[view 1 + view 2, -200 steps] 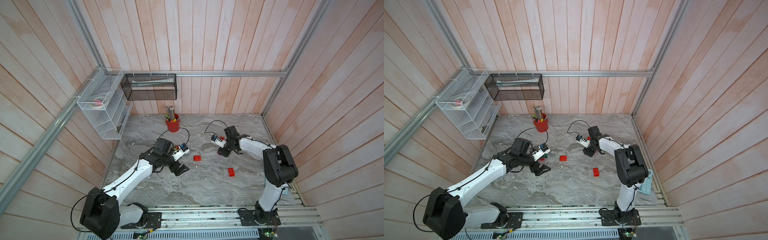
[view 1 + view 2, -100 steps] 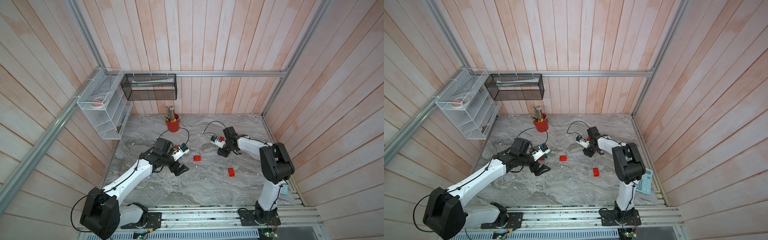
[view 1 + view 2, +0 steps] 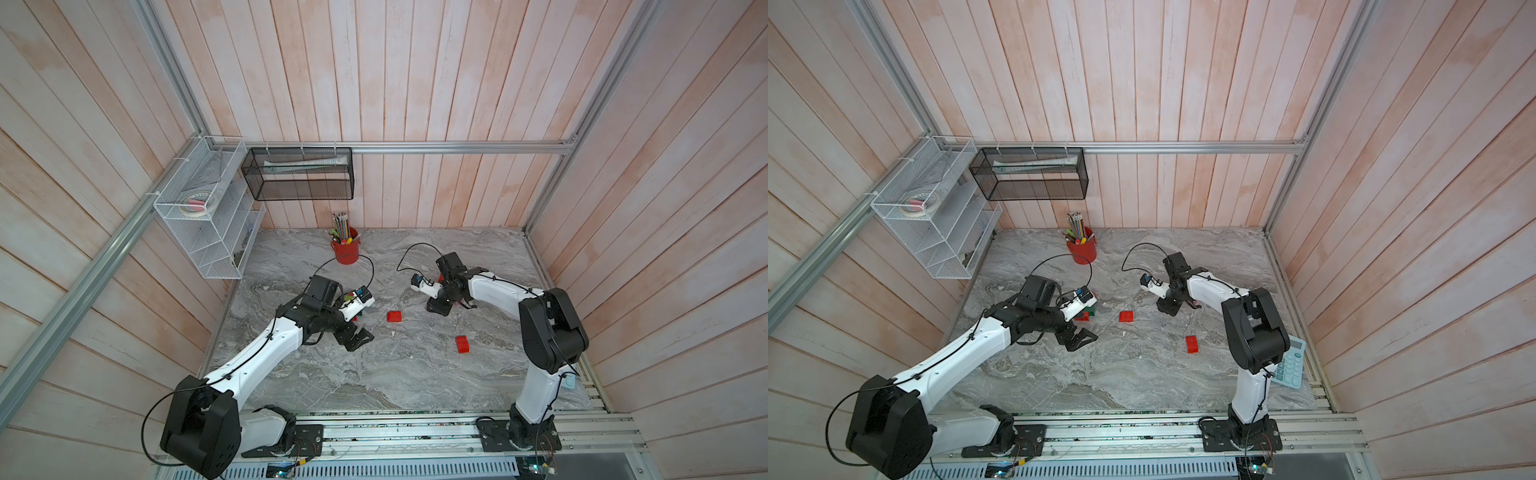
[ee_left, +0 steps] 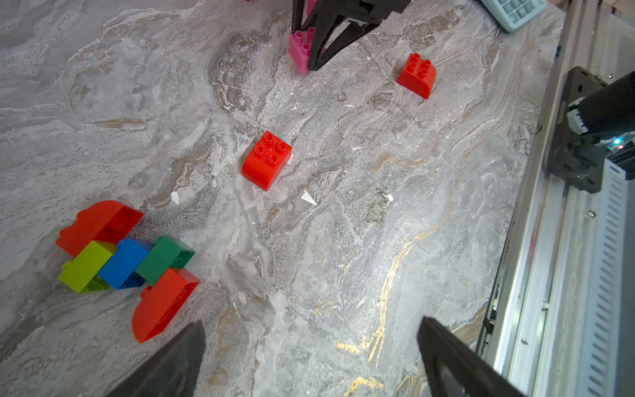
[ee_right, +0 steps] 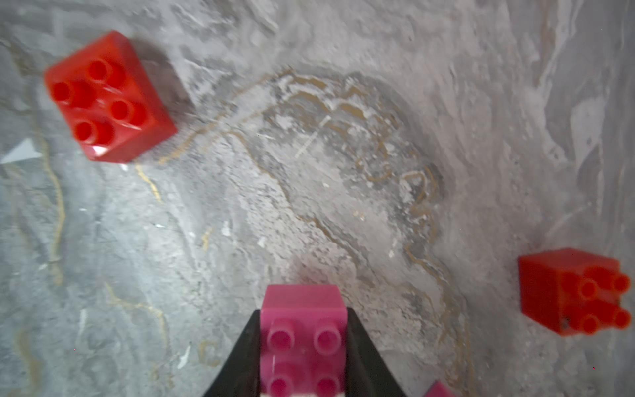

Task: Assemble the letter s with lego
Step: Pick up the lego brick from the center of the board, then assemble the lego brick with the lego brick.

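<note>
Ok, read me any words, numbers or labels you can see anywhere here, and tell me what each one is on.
Nothing can be read clearly enough to quote.
calculator: the keys carry markings, too blurred to read; in a top view they are too small.
black base plate: a short line of white print along its edge, too small to read.
red brick, pink brick: no lettering can be made out.

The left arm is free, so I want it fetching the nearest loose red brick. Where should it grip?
Come straight down with the open left gripper and pinch the red brick across its two flat side walls, below the studs. It sits studs up, and one side is rounded, where pads would probably slip.
</note>
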`<state>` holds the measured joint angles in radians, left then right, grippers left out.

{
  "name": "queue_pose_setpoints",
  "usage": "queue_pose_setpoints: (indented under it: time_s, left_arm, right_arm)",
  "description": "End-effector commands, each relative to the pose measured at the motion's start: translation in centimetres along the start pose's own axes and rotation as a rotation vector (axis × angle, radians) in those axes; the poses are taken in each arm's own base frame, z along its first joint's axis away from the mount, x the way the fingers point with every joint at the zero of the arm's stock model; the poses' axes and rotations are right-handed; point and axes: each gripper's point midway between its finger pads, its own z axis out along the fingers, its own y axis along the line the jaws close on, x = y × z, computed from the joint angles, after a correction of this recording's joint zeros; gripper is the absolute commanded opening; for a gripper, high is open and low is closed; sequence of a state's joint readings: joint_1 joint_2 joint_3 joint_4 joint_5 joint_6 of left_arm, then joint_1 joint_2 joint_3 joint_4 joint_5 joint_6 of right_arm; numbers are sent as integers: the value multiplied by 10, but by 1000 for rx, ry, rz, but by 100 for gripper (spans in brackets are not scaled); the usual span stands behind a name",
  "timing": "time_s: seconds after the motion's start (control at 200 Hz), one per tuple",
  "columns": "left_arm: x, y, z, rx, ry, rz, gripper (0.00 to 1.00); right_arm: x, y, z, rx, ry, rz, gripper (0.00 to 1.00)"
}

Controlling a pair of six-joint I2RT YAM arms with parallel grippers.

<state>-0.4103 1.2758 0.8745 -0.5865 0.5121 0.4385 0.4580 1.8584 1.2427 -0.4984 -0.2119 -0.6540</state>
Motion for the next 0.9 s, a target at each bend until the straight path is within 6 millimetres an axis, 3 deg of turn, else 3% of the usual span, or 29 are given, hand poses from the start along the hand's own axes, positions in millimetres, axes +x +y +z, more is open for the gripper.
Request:
queue_pose_setpoints:
  time_s: [0.0, 0.325, 0.895]
  left_arm:
    - [-2, -3, -9, 6, -9, 17, 100]
    - [2, -14, -19, 29, -23, 6, 100]
    - [16, -20, -23, 21, -33, -24, 100]
  right_arm:
    - [-21, 20, -14, -52, -46, -100, 26]
    - [-53, 45, -5, -136, -43, -243, 25]
    - [-66, 66, 20, -250, -5, -345, 27]
